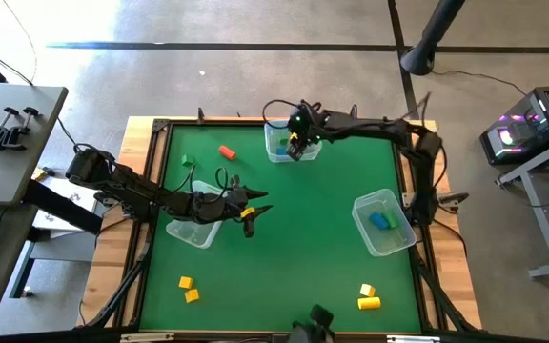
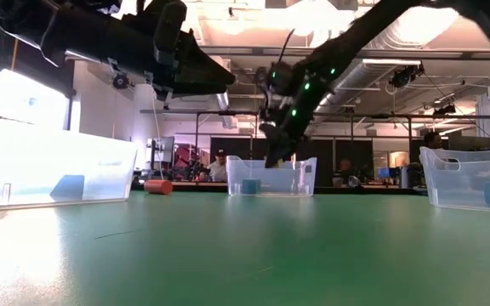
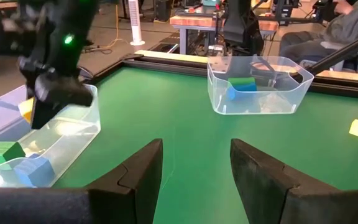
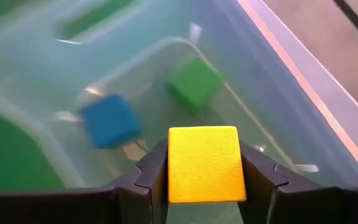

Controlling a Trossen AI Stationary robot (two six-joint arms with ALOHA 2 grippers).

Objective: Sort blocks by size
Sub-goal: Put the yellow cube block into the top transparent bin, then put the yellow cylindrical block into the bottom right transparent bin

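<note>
The right gripper (image 4: 204, 177) is clamped on a yellow cube (image 4: 204, 163), its two dark fingers pressed against the cube's opposite sides, and it hangs over the far bin (image 1: 276, 151) at the back edge of the green table (image 1: 303, 248). Directly beneath the held cube, inside that bin, lie one blue cube (image 4: 109, 121) and one green cube (image 4: 194, 83), apart from each other. The left gripper (image 3: 194, 165) hovers near the middle of the table, just beside the left bin (image 1: 191, 232), with its fingers apart and nothing between them. From the left wrist view, the right bin (image 3: 258, 87) holds one blue block (image 3: 236, 93) with one green block (image 3: 242, 83) lying beside it. Loose on the table I count one green block (image 1: 187, 161) and one red-orange cylinder (image 1: 227, 151) near the far left corner, two small yellow cubes (image 1: 189, 289) side by side near the front left, and a yellow cube and a yellow cylinder (image 1: 368, 296) together near the front right. There are three clear bins in all; what lies in the left bin cannot be made out well.
</note>
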